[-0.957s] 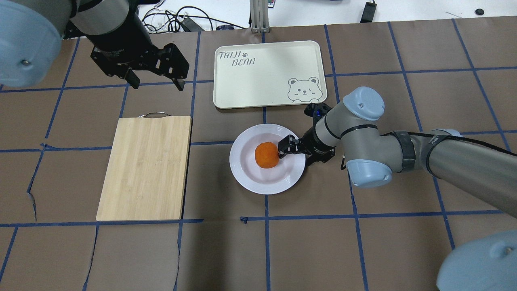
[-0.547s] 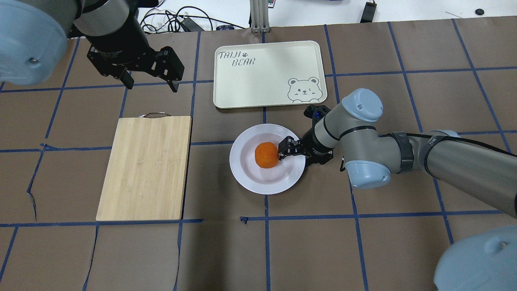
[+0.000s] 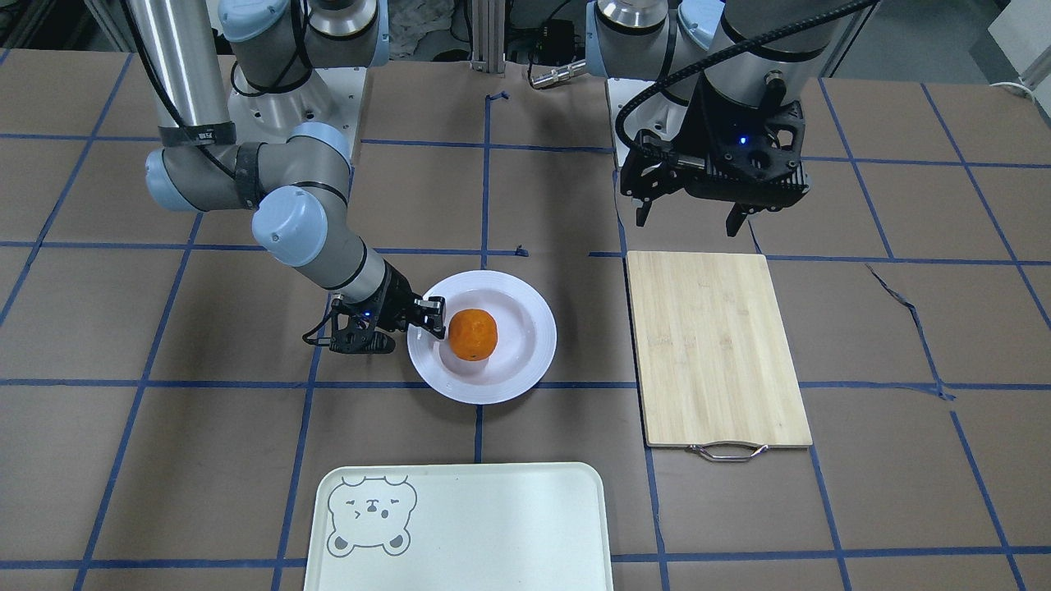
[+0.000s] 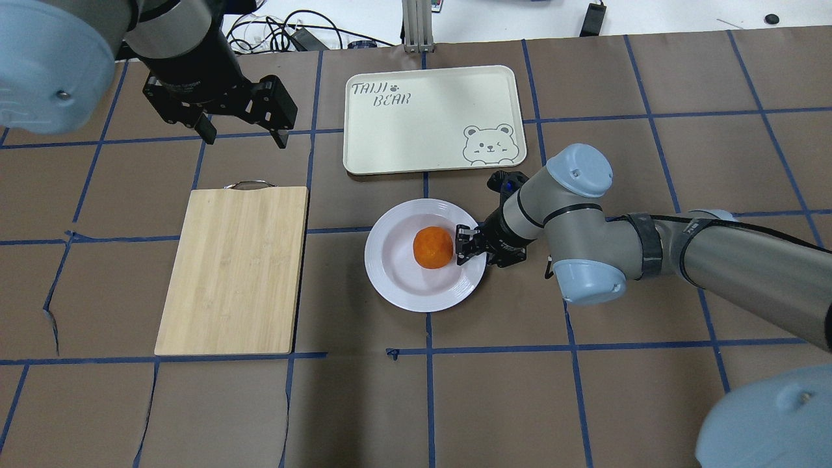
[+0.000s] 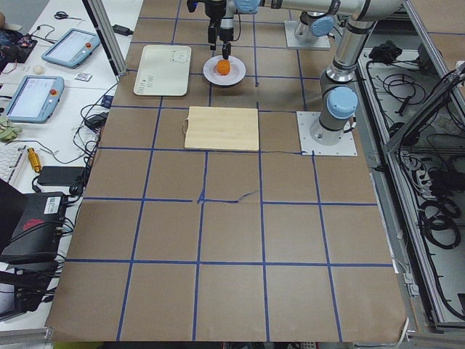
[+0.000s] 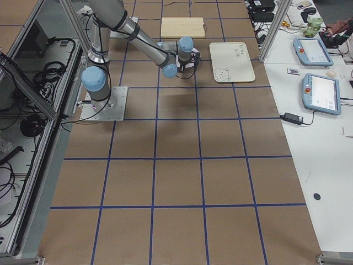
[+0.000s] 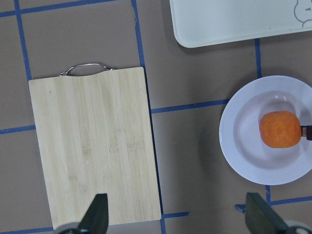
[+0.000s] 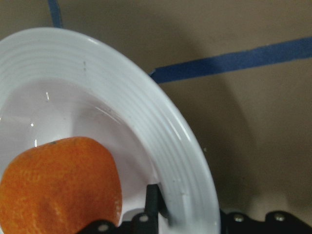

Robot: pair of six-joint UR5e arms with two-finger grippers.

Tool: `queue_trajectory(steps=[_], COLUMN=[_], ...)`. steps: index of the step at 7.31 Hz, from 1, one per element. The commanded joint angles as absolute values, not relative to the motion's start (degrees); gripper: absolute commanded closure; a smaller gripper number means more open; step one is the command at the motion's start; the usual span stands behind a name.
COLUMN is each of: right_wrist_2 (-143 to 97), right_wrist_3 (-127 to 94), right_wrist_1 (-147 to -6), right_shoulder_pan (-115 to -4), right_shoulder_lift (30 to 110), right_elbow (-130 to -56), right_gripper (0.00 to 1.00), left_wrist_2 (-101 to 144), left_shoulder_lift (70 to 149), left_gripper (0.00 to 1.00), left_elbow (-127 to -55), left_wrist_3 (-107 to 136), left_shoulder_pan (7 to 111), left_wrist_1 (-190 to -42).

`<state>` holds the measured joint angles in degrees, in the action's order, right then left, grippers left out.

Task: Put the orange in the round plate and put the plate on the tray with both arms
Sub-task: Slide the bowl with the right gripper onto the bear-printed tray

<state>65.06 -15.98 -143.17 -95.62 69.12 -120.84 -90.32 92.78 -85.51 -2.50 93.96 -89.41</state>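
Observation:
The orange [image 4: 433,247] [image 3: 473,334] lies in the sunken centre of the round plate [image 4: 396,273] [image 3: 513,361], which stands on the table just in front of the tray [image 4: 429,130] [image 3: 476,533]. My right gripper [image 4: 463,246] [image 3: 433,318] sits low at the plate's right rim, closing on the rim. In the right wrist view one finger [image 8: 153,202] rests inside the plate [image 8: 146,112] beside the orange [image 8: 58,185]; the other is hidden under the rim. My left gripper [image 4: 245,135] [image 3: 688,219] hangs open and empty above the table beyond the cutting board.
A bamboo cutting board [image 4: 234,270] [image 7: 92,151] with a metal handle lies left of the plate. Nothing lies on the tray [image 7: 234,24]. Cables and a metal post sit past the table's far edge.
The right gripper has begun to close on the plate's rim, and the plate has shifted slightly to the left. The left gripper has drifted a little to the left.

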Motion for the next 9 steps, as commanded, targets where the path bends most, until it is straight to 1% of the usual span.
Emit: queue_trajectory(steps=[1, 2, 4, 8, 9], right_wrist_2=[65.39, 65.48, 65.21, 64.52, 61.55], right_wrist_3=[-17.31, -17.58, -17.75, -20.92, -23.62], right_wrist_1=[-143.17, -143.35, -143.09, -142.47, -142.47], right_shoulder_pan=[-95.63, -95.63, -95.54, -94.49, -93.44], right_shoulder_lift=[69.17, 69.26, 69.61, 69.87, 69.87], right_elbow=[-120.68, -120.33, -118.05, -114.35, -112.26], right_gripper=[0.85, 0.88, 0.90, 0.91, 0.91], left_wrist_2=[-90.44, -90.44, -90.44, -90.44, -90.44], left_shoulder_lift=[92.81, 92.81, 92.90, 92.90, 92.90], left_gripper=[0.00, 0.00, 0.00, 0.00, 0.00], left_elbow=[-85.52, -85.60, -85.52, -85.78, -85.87], left_wrist_3=[-1.76, -1.67, -1.67, -1.67, -1.67], left_shoulder_pan=[93.96, 93.87, 93.87, 93.87, 93.87], left_wrist_1=[-89.30, -89.30, -89.21, -88.68, -88.68])
